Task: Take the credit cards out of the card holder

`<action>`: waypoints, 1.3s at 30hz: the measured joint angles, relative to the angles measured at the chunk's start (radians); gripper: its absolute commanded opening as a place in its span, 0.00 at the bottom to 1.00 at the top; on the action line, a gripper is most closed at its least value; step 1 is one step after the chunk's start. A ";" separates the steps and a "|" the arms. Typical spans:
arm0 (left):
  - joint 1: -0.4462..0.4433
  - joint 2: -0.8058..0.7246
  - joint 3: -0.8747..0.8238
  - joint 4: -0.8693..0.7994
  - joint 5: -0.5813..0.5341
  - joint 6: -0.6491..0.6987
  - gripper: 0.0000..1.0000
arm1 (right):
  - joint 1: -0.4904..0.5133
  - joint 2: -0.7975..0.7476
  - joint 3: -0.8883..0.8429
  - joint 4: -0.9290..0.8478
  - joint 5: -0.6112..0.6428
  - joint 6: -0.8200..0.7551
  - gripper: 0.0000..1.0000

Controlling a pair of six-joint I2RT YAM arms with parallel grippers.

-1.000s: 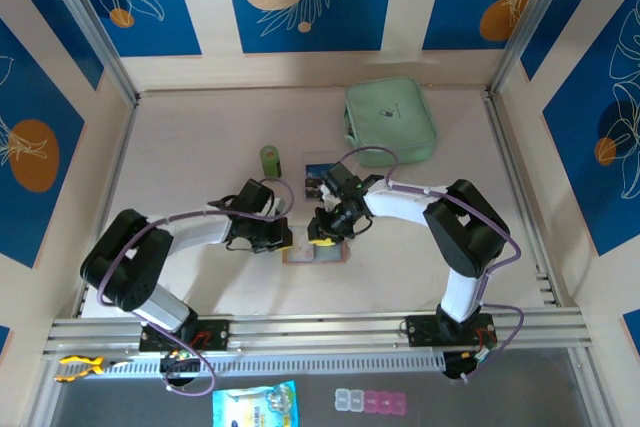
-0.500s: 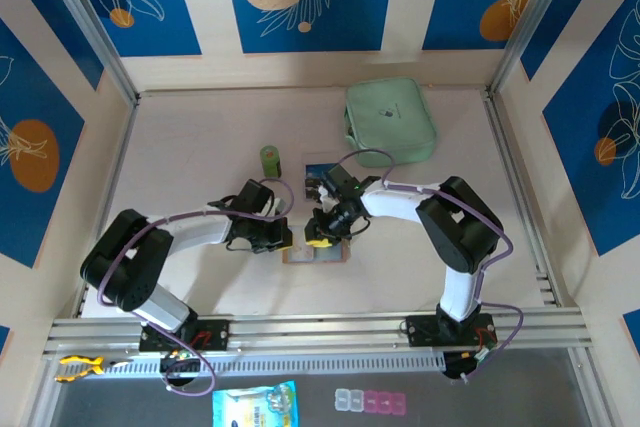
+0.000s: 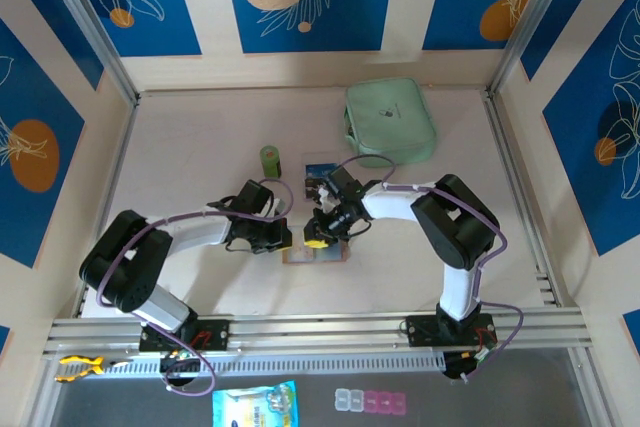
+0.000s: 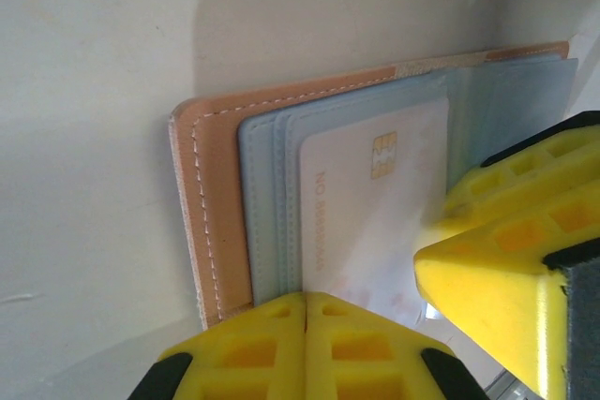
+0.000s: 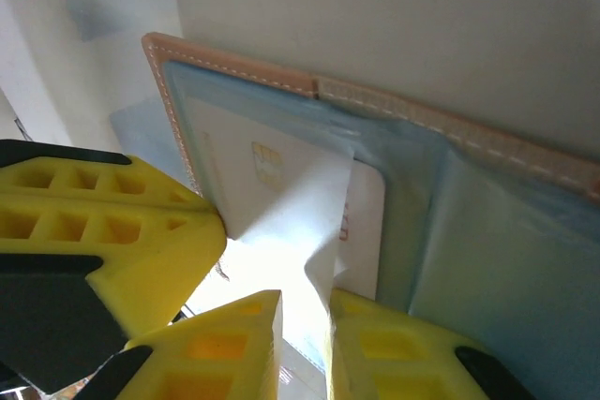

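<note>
**Card-extraction step, two arms.** On the bench (image 3: 200, 157) both arms converged at the centre of the overhead frame. The left arm (image 3: 175, 237) swept in low from the lower left, its forearm nearly level. The right arm (image 3: 455, 222) rose from the lower right, bent sharply at the elbow and reached left and down. A mint-green zip pouch (image 3: 390, 119) lay apart at upper centre, not involved.

The card holder (image 4: 220, 222) lay open and flat beneath both tools. Its tan stitched border was at the left of the left wrist frame, with grey-blue clear pockets inside it. One credit card (image 4: 361, 199), white with a gold chip, sat in the front pocket. A small bluish card (image 3: 318, 166) lay on the bench just above the holder, probably one already removed.

The left tool (image 4: 305, 320) was pressed together and empty, with its tips at the holder's lower margin, judged to be pinning it. The right tool (image 5: 305, 325) stood nearly together with a slim gap, and a pale glossy sheet ran into that gap. Whether the sheet was card or pocket film, and whether it was pinched, could not be told.

The next move likely called for a firm pinch on the card edge alone. A straight pull along the pocket would follow while the left tool held the holder down.
</note>
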 measured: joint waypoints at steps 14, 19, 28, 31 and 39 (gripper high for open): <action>0.000 -0.008 -0.003 -0.008 -0.009 0.000 0.04 | -0.003 0.013 0.008 -0.010 0.002 -0.018 0.25; 0.000 -0.009 -0.003 -0.018 -0.012 0.000 0.04 | -0.002 0.011 0.022 -0.051 0.024 -0.037 0.25; 0.001 -0.009 -0.008 -0.018 -0.011 -0.005 0.03 | 0.000 -0.005 0.029 -0.103 0.058 -0.056 0.25; 0.001 -0.009 -0.007 -0.016 -0.010 -0.011 0.04 | 0.000 -0.005 0.029 -0.105 0.058 -0.059 0.25; 0.001 -0.001 -0.007 0.066 0.057 -0.057 0.02 | 0.000 -0.008 0.029 -0.108 0.062 -0.059 0.25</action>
